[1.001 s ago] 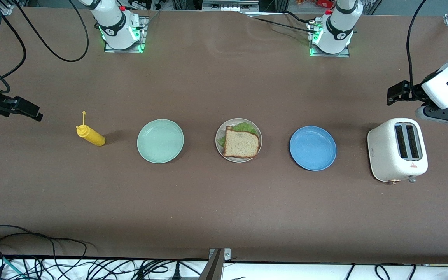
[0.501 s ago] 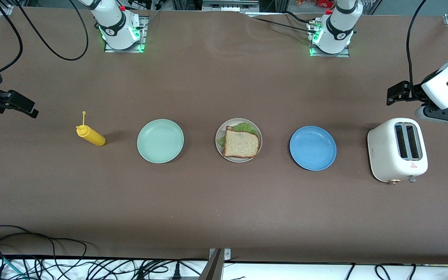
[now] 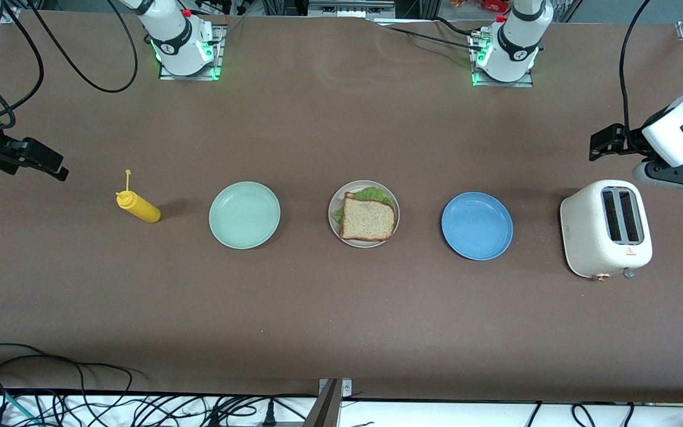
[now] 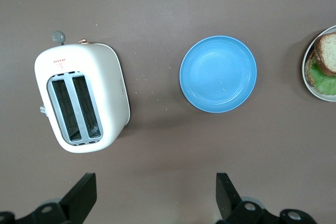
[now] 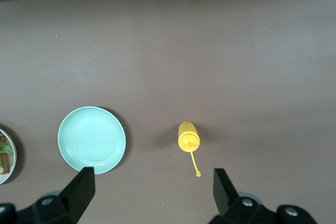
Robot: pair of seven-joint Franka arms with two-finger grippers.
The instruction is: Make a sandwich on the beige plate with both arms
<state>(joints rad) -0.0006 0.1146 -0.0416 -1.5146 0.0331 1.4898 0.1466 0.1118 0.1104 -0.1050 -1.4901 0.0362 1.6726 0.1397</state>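
The sandwich (image 3: 367, 218), a tan toast slice over green lettuce (image 3: 371, 193), lies on the beige plate (image 3: 347, 188) in the middle of the table. The plate's edge also shows in the left wrist view, beige plate (image 4: 307, 80) with sandwich (image 4: 326, 55). My left gripper (image 3: 599, 145) hangs open and empty over the table by the toaster, left gripper (image 4: 156, 192) with bare table between its fingers. My right gripper (image 3: 57, 169) hangs open and empty at the right arm's end, right gripper (image 5: 153, 187), beside the mustard bottle.
A mint green plate (image 3: 244, 214) and a yellow mustard bottle (image 3: 137, 206) sit toward the right arm's end. A blue plate (image 3: 476, 225) and a white toaster (image 3: 606, 229) sit toward the left arm's end. Cables hang along the table's edge nearest the front camera.
The right gripper drifted a little toward the robots' bases, then back toward the mustard bottle. The left arm, the plates and the sandwich have not moved.
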